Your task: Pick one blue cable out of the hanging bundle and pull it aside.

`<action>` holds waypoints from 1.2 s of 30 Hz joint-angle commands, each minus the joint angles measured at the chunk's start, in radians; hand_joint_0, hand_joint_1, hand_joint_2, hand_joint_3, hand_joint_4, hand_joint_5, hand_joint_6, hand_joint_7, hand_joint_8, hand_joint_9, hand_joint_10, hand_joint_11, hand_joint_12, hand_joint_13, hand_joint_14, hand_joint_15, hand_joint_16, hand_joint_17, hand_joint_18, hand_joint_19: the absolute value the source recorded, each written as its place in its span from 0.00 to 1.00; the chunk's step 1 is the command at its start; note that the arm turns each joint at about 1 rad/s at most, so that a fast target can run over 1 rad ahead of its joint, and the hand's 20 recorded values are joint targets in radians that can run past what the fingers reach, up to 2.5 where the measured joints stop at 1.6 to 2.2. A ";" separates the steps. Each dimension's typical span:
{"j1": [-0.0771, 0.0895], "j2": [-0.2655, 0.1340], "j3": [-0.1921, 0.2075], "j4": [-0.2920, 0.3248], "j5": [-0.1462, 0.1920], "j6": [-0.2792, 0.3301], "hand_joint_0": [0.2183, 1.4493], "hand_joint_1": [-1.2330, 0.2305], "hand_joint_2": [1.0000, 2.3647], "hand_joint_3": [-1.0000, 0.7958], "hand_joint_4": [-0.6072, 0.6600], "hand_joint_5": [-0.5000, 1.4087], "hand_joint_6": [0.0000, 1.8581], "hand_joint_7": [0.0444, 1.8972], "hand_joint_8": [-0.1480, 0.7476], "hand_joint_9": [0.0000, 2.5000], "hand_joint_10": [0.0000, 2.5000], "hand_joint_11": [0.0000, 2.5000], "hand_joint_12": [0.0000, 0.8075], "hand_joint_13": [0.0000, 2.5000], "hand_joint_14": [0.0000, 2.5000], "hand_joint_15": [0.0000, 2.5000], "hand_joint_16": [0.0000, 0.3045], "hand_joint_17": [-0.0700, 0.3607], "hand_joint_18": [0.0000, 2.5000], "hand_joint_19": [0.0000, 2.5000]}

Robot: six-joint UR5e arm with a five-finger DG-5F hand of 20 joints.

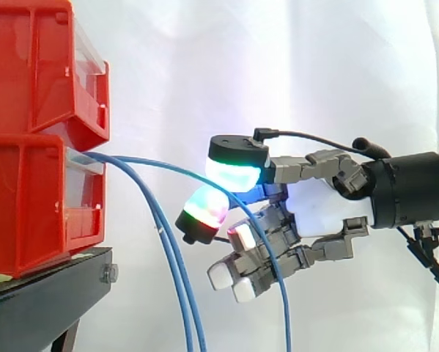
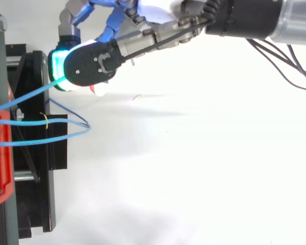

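Note:
Several thin blue cables come out of the lower red bin [image 1: 28, 198] and hang down. One blue cable [image 1: 168, 167] [image 2: 30, 94] arcs away from the rest toward my hand [image 1: 322, 209] [image 2: 86, 64]. It runs between a cyan-glowing pad [image 1: 234, 174] and a green-and-red pad [image 1: 207, 207], then drops in front of the curled fingers. The two pads pinch it. The other cables of the bundle [image 1: 171, 257] [image 2: 66, 133] hang closer to the bin, apart from the hand. Lower white pads [image 1: 220, 275] are curled and touch nothing.
Two red bins stack at the left, the upper one [image 1: 28, 73] above the lower, on a black stand [image 1: 43, 301] [image 2: 40, 153]. A white curtain hangs behind. The arm comes in from the right at the height of the lower bin.

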 commanded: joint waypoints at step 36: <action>0.044 0.002 0.003 -0.032 0.043 0.001 0.29 0.33 0.01 0.33 0.52 0.21 0.49 0.47 0.42 0.44 0.01 0.28 0.31 0.31 0.01 0.18 0.13 0.36 0.25 0.18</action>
